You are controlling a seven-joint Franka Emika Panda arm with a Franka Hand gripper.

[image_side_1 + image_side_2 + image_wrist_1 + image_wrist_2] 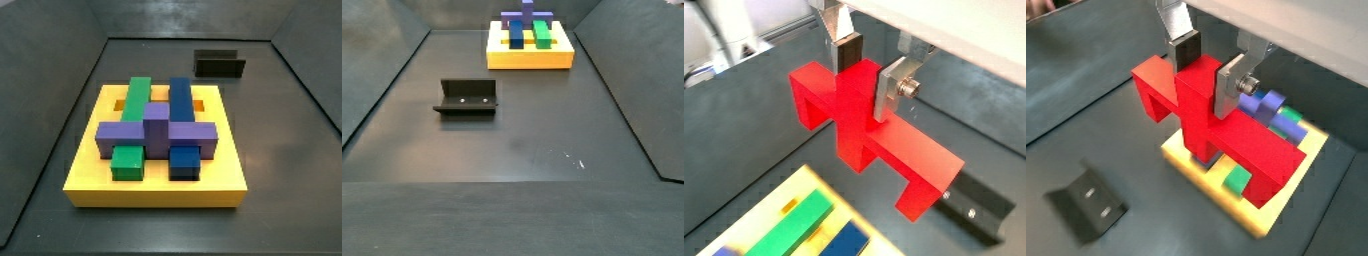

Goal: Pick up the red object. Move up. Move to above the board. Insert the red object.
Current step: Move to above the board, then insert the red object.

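In both wrist views my gripper [869, 78] [1211, 75] is shut on the red object [851, 130] [1207, 125]. Its silver fingers [894, 88] clamp the central upright post. The piece hangs in the air with its bar and legs below the jaws. The yellow board [1277, 198] lies beneath and partly behind the red object in a wrist view, and its corner shows in a wrist view [802, 190]. Both side views show the board [154, 192] [529, 60] with green, blue and purple blocks on it. Neither the gripper nor the red object shows in them.
The dark fixture stands on the grey floor apart from the board [978, 210] [1090, 203] [221, 65] [466, 97]. A purple block [158, 130] lies across a green bar [135, 97] and a blue bar [181, 98]. Dark walls enclose the floor.
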